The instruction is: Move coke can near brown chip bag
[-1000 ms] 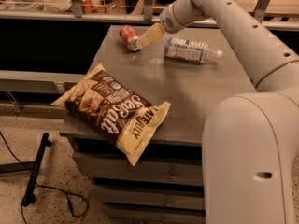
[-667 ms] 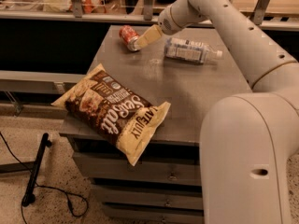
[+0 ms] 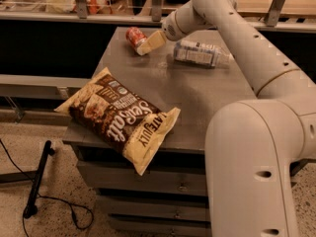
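The coke can [image 3: 134, 35], small and red with a silver end, lies on its side at the far left of the grey table top [image 3: 197, 93]. My gripper [image 3: 149, 43], cream-coloured at the end of the white arm, sits right against the can's right side, low over the table. The brown chip bag [image 3: 118, 117], large and dark brown with white "Sea Salt" lettering, lies flat at the table's near left corner and overhangs the front edge. The can and the bag are well apart.
A clear plastic bottle [image 3: 197, 53] with a pale label lies on its side to the right of the gripper. My arm's white body [image 3: 252, 167] fills the near right. A black bar and cable [image 3: 37, 181] lie on the floor at the left.
The gripper has edged slightly closer to the coke can. The can, bag and bottle have not visibly moved.
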Controlling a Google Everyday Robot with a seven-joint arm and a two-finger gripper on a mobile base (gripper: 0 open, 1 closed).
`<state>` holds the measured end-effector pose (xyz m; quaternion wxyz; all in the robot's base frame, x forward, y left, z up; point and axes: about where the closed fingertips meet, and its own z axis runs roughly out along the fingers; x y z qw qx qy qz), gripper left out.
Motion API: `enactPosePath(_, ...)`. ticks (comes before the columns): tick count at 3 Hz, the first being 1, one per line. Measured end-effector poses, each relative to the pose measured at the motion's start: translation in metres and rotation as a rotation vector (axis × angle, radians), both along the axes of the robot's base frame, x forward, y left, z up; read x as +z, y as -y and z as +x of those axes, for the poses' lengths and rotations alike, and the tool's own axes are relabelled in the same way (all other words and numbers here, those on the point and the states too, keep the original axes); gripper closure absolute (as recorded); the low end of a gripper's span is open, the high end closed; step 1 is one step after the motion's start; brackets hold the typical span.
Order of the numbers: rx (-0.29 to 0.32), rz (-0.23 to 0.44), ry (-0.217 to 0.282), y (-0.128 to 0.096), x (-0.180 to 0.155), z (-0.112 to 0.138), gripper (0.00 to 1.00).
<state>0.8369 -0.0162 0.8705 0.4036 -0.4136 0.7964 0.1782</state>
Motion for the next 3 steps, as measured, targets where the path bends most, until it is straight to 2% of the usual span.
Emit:
enactPosePath(1,0.038,0.04,0.007,-0.012,-0.004,0.003,0.0)
enactPosePath(3,0.084,0.048,0.012,-0.027,-0.015,0.008,0.0)
